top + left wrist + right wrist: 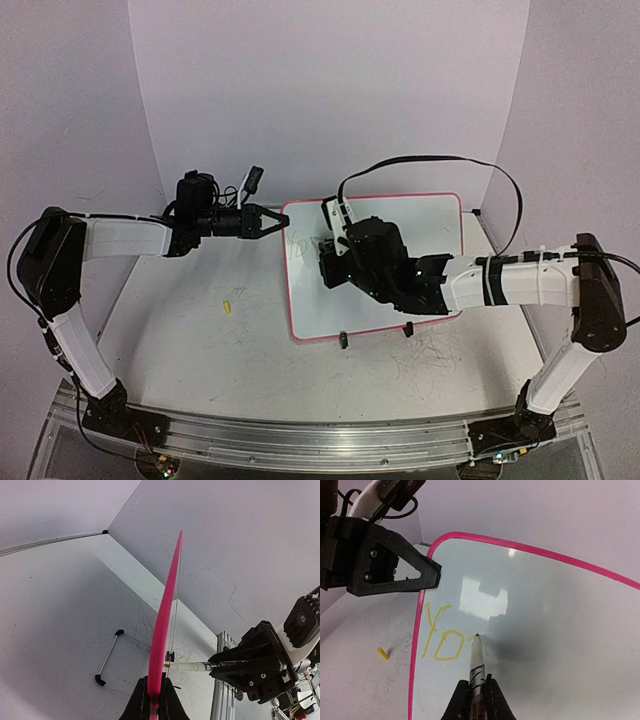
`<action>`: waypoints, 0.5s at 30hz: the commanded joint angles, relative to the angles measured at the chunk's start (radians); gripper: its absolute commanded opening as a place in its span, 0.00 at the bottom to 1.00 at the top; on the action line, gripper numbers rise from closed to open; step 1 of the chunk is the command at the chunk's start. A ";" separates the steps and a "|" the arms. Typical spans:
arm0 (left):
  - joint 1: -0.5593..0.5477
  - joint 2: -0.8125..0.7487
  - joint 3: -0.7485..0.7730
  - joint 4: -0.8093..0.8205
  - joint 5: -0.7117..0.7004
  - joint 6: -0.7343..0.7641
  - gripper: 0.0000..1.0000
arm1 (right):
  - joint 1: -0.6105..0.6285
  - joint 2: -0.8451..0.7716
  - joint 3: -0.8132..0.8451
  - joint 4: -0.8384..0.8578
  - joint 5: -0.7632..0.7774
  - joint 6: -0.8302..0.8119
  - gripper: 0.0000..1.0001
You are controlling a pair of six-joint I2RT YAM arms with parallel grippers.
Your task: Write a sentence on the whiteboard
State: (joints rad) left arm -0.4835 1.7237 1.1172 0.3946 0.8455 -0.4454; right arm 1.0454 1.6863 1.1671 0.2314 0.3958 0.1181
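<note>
Nearest the arm bases, the grey table (200,380) is showing a mesh of old scuffs. One small yellow cap (227,305) is lying loose on it, left of the board and well apart from it.

Next out, two black clip feet (343,340) are sitting on the near edge of the single whiteboard (430,225). It is lying in the middle of the table, slightly right of centre, with its pink border all around.

The right gripper (476,695) is reaching in over the board from the right. Its two fingers are squeezing the barrel of one marker (476,662), whose tip is touching the white surface. Just left of that tip, the sentence (445,636) is showing two complete yellow letters, "Yo" (plus the first short stroke of a third beside the tip), near the board's far-left corner.

Farther along, the left gripper (155,695) is coming in from the left. Its two fingers are clamping the board's left edge, the pink rim running away between them in the left wrist view.
</note>
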 commanded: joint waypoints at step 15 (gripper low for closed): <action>-0.020 0.007 0.004 0.010 0.020 -0.006 0.02 | 0.010 0.004 -0.012 -0.026 -0.016 0.035 0.00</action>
State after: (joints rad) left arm -0.4835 1.7237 1.1172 0.3943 0.8455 -0.4458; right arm 1.0462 1.6867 1.1667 0.2211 0.3927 0.1322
